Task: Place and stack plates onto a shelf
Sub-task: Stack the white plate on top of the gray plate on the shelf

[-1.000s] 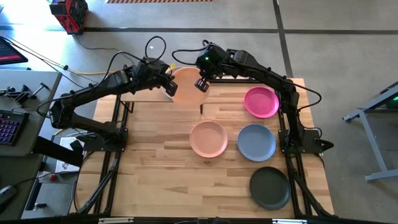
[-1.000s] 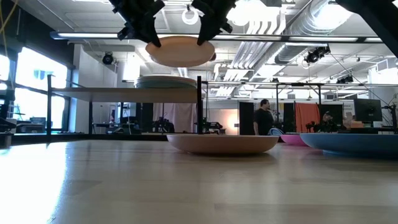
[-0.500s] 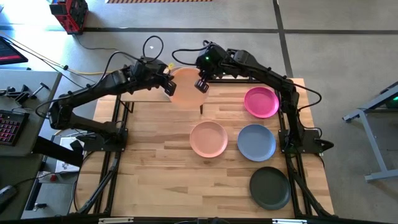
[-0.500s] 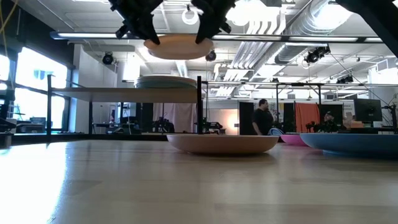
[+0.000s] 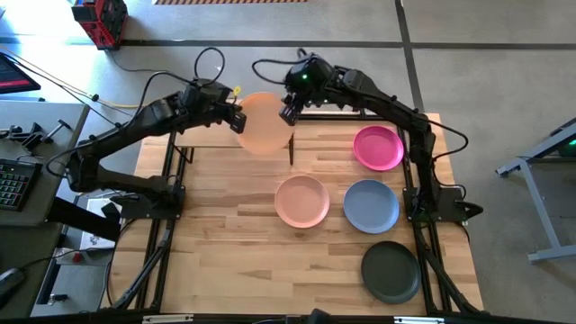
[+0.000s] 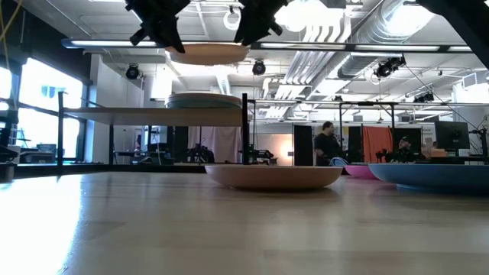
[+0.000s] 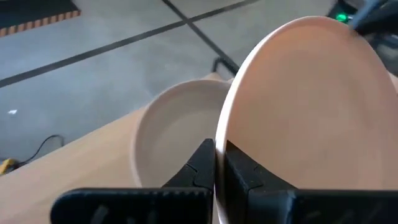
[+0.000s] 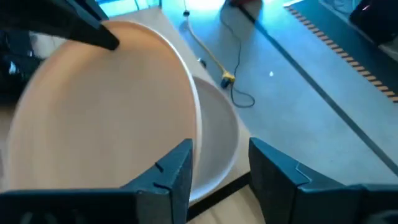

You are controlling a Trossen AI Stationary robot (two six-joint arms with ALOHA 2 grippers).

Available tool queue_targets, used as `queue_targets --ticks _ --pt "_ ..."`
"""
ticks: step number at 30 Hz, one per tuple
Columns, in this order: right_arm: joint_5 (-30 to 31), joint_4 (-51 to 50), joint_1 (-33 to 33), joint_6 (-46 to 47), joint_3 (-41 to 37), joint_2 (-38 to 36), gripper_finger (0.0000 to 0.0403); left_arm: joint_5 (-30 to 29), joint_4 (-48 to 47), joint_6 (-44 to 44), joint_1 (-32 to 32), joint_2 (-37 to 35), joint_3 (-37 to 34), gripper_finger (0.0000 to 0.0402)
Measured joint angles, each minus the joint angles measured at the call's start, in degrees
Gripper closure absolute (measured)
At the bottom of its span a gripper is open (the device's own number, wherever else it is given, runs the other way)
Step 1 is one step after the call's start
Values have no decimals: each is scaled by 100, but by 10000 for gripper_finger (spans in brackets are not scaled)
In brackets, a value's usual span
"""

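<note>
End effectors first: we see the left end effector (image 5: 236, 118) clamped tight on the rim of a peach plate (image 5: 264, 123), holding it up in the air above the shelf (image 6: 153, 115) at the far edge of the surface (image 5: 243, 243). Right end effector (image 5: 290, 110) sits at the opposite rim of that same plate w/ its fingers (image 8: 171, 177) spread apart, the plate edge between them but not pinched, per the right wrist view.

Going big to small: surface is a striped plank top; shelf is a light board on thin black posts, w/ a stack of pale plates (image 6: 203, 100) resting on it, right under the held plate. In the left wrist view we see the top pale plate (image 7: 168, 134) just below the lifted one.

On the surface, well apart from the shelf: a salmon plate (image 5: 301, 201) near the middle, a slate blue plate (image 5: 371, 206) just beside it, a magenta plate (image 5: 378, 148) farther back, a charcoal plate (image 5: 391, 272) nearest the front edge.

A person (image 6: 327, 145) stands in the room behind.
</note>
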Motion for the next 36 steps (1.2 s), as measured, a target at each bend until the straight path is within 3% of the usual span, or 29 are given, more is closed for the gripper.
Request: queue_targets --ticks 6,16,36 --pt "158 75 -190 12 0 -197 266 -20 -193 -112 452 6 -1 401" --pt "248 102 -241 21 4 -329 266 473 -314 -620 1119 215 0 401" --pt "238 49 -237 7 4 -325 266 708 -240 -651 1234 1177 -1 397"
